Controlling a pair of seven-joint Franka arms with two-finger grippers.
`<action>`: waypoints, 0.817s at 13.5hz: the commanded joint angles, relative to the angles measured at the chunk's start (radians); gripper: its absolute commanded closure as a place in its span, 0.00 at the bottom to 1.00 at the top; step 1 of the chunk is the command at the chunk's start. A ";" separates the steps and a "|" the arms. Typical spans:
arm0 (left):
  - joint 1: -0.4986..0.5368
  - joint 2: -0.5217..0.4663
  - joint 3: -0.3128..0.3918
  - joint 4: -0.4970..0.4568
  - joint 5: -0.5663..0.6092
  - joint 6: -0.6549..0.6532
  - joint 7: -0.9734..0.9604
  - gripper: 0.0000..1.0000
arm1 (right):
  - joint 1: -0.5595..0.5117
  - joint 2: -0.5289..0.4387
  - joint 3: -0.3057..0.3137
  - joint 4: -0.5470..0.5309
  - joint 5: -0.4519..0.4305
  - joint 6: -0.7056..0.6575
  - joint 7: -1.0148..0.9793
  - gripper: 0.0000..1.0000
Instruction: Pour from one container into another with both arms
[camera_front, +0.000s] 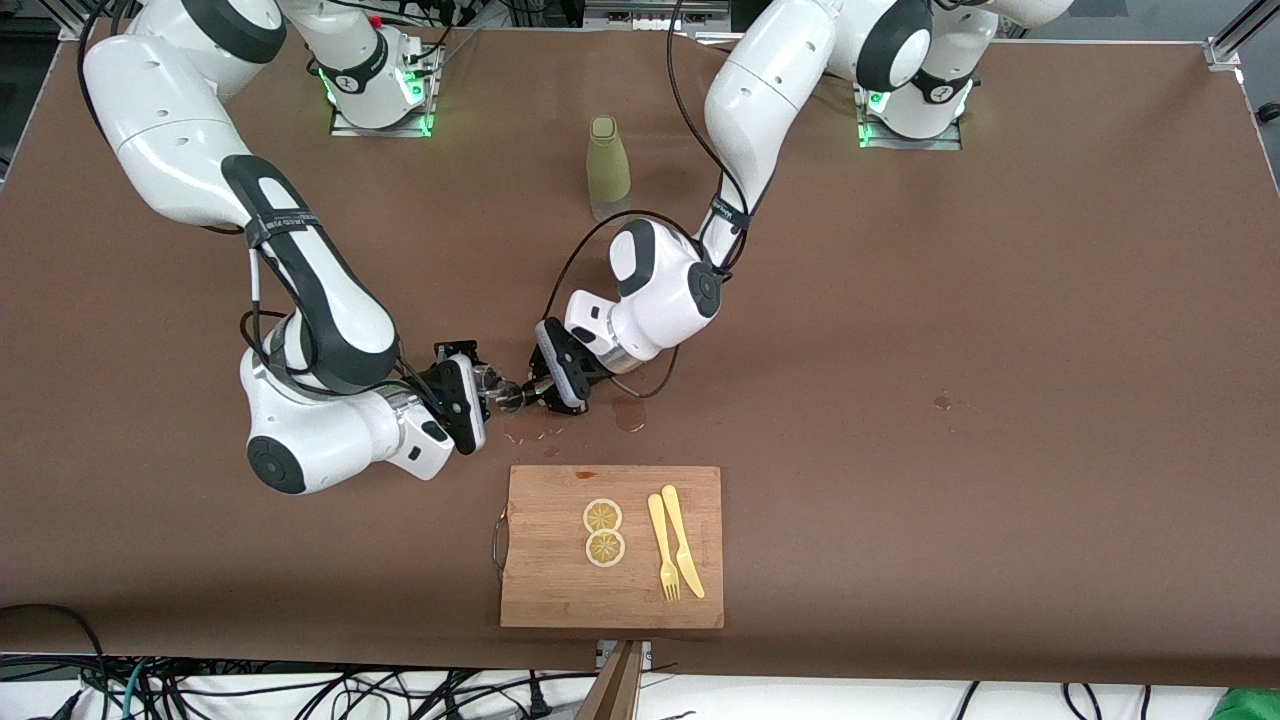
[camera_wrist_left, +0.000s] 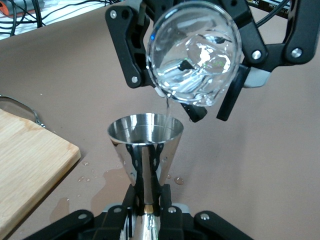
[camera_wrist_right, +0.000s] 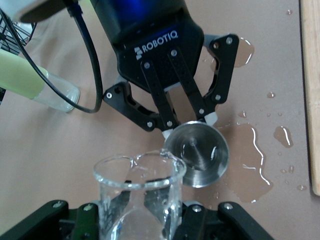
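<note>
While my two arms meet over the middle of the brown table (camera_front: 1000, 400), nothing on it stands larger than the wooden cutting board (camera_front: 612, 545), which lies at the table's edge nearest the front camera, midway along that edge. On the board sit two lemon slices (camera_front: 603, 531) and, beside them toward my left arm's end, a yellow plastic fork (camera_front: 662, 548) and knife (camera_front: 682, 541) lying side by side. A tall green bottle (camera_front: 608, 165) stands upright near the edge where my bases are bolted, between the two bases.

My left gripper (camera_front: 534, 387) is clamped on the waist of the silver jigger (camera_wrist_left: 145, 150), holding it upright with its open cone facing up. My right gripper (camera_front: 490, 392) is clamped on the small clear glass cup (camera_wrist_left: 195, 52), which is tipped over so that its mouth leans toward the jigger. In the left wrist view a thin stream of water (camera_wrist_left: 168, 106) runs from the cup's lip down into the jigger's bowl. Both vessels hang well above the tabletop, over the strip between the board and the bottle, close to the board's edge.

Puddles and droplets (camera_wrist_right: 252, 160) wet the table beneath and beside the jigger, and another wet patch (camera_front: 629, 413) shows under my left wrist.
</note>
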 joint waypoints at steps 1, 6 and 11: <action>-0.001 0.022 0.012 0.044 -0.022 0.010 -0.005 1.00 | -0.005 -0.008 0.014 0.006 -0.028 -0.021 0.020 0.79; 0.000 0.019 0.012 0.044 -0.022 0.010 0.000 1.00 | -0.005 -0.008 0.026 0.006 -0.028 -0.018 0.006 0.78; 0.003 -0.001 0.010 0.044 -0.025 0.010 0.040 1.00 | -0.037 -0.010 0.023 0.006 0.040 -0.021 -0.091 0.78</action>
